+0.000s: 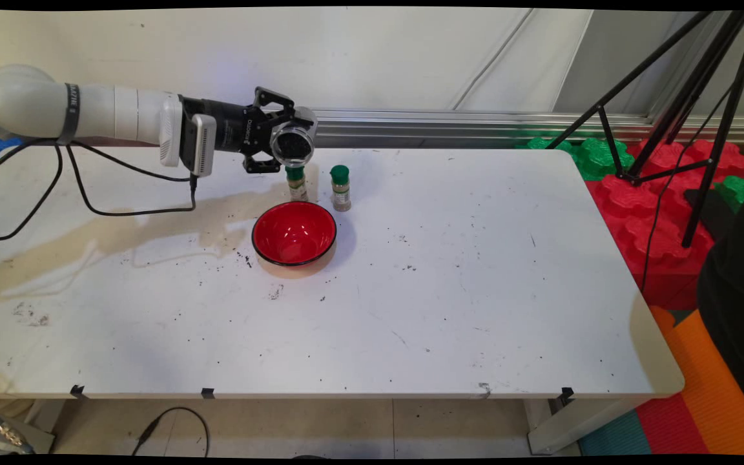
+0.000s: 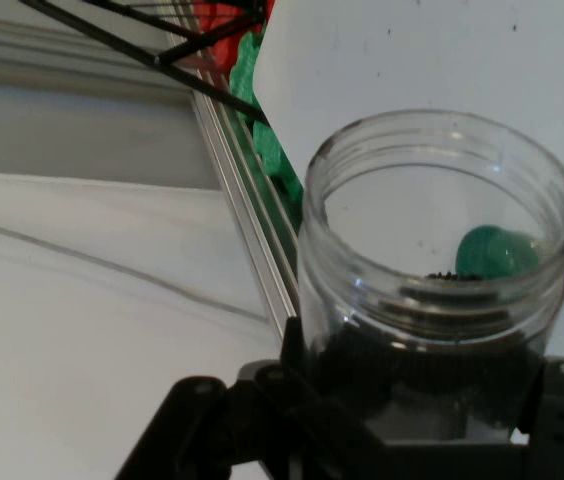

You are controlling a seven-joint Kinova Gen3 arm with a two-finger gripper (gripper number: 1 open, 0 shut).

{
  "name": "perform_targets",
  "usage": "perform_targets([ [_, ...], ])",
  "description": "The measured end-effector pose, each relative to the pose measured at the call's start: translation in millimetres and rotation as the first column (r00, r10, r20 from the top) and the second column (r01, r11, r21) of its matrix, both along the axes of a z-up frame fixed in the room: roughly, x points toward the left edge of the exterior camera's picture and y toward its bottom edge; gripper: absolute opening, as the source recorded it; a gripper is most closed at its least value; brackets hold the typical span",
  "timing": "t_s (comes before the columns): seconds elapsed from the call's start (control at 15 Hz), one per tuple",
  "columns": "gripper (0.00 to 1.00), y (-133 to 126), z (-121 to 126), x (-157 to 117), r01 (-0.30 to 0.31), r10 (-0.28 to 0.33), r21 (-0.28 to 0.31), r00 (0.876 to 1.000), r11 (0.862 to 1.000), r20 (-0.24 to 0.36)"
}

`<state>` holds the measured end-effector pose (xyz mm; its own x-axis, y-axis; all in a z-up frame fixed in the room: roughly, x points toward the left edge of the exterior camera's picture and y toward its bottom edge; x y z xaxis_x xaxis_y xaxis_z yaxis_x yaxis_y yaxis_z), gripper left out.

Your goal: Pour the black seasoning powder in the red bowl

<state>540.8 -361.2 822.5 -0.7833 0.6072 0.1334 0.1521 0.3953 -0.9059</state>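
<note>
Here: pincer (image 1: pixel 285 143) clamps tilted clear jar (image 1: pixel 292 143) | partly hides one spice bottle's (image 1: pixel 296 183) cap | fingertips unseen

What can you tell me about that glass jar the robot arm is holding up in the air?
The jar is clear, glass or plastic, wide-mouthed, with a threaded rim and no lid. It is clamped in the black gripper, whose jaws are shut on its lower body, and held tipped on its side above the white table, touching nothing else. Dark granules lie inside it. It hangs over the back of the table, above one green-capped spice bottle and just behind the red bowl.
</note>
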Motion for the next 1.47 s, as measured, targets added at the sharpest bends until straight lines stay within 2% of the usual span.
perform_targets([
  [0.6, 0.0, 10.8, -6.7, 2.1, 0.054, -0.046, -0.081, 0.994, 0.995, 0.098],
  [1.47, 0.0, 20.8, -9.1, 1.1, 0.137, -0.092, -0.186, 0.968, 0.973, 0.236],
])
